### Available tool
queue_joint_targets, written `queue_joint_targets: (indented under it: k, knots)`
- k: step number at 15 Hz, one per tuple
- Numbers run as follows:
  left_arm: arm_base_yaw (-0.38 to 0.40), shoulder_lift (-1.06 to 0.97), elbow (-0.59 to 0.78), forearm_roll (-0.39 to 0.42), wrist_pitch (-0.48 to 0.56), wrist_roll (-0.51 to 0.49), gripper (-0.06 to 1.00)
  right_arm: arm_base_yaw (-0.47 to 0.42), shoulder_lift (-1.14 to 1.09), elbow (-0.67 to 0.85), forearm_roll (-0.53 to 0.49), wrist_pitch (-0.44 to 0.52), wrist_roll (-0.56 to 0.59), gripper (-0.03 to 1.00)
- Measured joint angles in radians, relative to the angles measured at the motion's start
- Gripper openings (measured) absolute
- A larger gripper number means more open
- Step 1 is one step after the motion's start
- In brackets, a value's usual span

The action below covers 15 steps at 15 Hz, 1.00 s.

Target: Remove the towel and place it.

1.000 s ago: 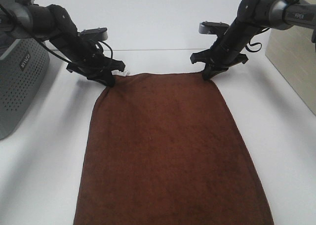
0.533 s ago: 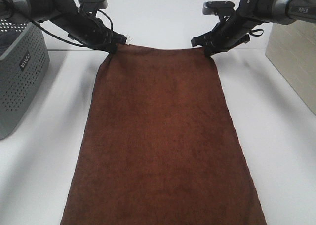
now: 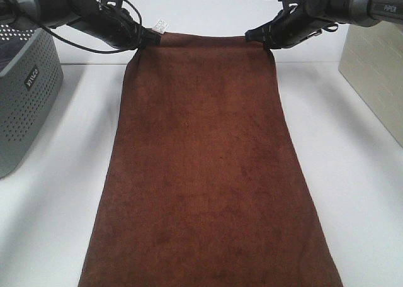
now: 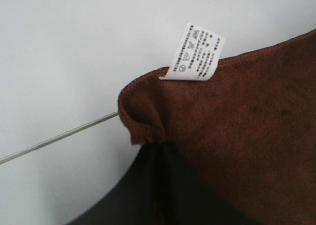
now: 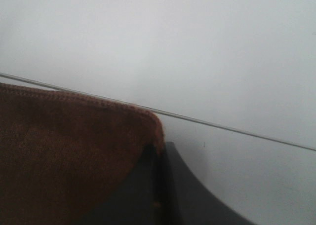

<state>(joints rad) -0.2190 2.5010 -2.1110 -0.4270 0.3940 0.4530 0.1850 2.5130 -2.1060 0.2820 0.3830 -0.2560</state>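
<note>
Towel (image 3: 201, 167) higher, between end effectors.

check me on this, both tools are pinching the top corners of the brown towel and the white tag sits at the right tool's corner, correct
Not quite. The white tag sits at the left tool corner, not the right one; the left wrist view shows it on the pinched edge, and the right wrist view shows none. Both tools, including the right tool, do pinch the top corners of the brown towel.
</note>
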Motion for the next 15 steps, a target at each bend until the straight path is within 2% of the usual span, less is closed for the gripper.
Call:
queue_joint_targets:
  k: [4,11,15]
  knots:
    - [-0.003,0.030,0.000,-0.001,-0.028,0.003,0.00,0.000,0.000,0.000,0.000,-0.023,0.000,0.01]
    - [-0.023,0.093,0.000,-0.008,-0.182,0.004,0.00,0.000,0.048,0.000,-0.004,-0.102,-0.001,0.01]
    - [-0.030,0.106,0.000,-0.008,-0.222,0.004,0.00,0.000,0.076,0.000,-0.004,-0.132,-0.001,0.01]
